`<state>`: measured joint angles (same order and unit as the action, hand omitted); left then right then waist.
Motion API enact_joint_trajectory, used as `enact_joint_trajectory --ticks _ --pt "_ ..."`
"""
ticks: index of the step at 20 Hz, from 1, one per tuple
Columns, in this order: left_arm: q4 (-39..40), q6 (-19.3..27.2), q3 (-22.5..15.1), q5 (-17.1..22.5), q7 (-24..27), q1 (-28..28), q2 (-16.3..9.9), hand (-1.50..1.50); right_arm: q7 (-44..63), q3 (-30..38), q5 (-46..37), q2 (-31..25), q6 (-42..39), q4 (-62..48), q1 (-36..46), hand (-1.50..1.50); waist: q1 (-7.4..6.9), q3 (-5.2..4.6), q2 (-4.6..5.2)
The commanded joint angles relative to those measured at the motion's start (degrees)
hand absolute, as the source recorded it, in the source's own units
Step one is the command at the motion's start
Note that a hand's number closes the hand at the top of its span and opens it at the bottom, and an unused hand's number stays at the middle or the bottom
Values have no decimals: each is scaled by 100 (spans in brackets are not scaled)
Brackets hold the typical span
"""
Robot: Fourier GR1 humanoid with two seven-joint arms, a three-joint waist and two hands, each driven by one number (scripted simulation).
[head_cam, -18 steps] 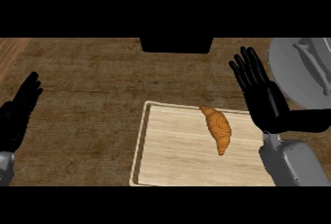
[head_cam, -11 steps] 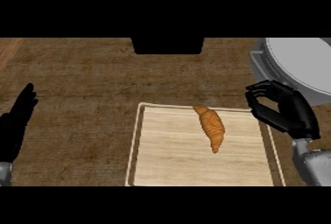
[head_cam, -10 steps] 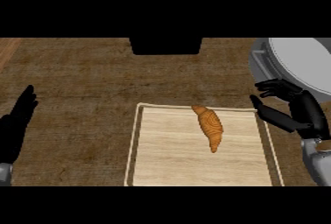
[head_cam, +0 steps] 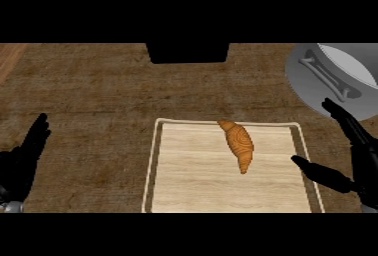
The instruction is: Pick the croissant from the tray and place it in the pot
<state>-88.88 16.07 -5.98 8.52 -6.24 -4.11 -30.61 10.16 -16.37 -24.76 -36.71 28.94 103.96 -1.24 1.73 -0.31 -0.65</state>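
Note:
A golden-brown croissant lies lengthwise on the pale wooden tray, right of the tray's middle. The grey pot with its handle sits at the upper right of the counter. My right hand is at the tray's right edge, fingers spread and thumb stretched out over the tray rim, a short way right of the croissant and not touching it. My left hand rests open at the left edge, fingers up, far from the tray.
A dark box-like object stands at the back centre of the brown counter. Bare counter lies between the tray and the pot and to the tray's left.
The right hand dropped from beside the pot to the tray's right edge, curled briefly, then opened with the thumb spread. The left hand sank lower. The croissant has not moved on the tray.

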Motion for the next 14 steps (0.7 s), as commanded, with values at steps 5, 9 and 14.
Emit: enact_joint_trajectory --ticks 5,9,14 --pt "295 -136 -2 -74 95 319 207 0 2733 -318 -777 -528 -1888 1464 591 -150 -164 10 64" --pt "132 -221 -78 -142 -27 287 181 0 3892 -988 -963 37 -2803 1175 1563 -150 -305 15 79" --pt "163 -170 -109 -252 -75 446 199 0 5138 -1313 -198 82 -4493 1006 2294 -150 -329 4 79"
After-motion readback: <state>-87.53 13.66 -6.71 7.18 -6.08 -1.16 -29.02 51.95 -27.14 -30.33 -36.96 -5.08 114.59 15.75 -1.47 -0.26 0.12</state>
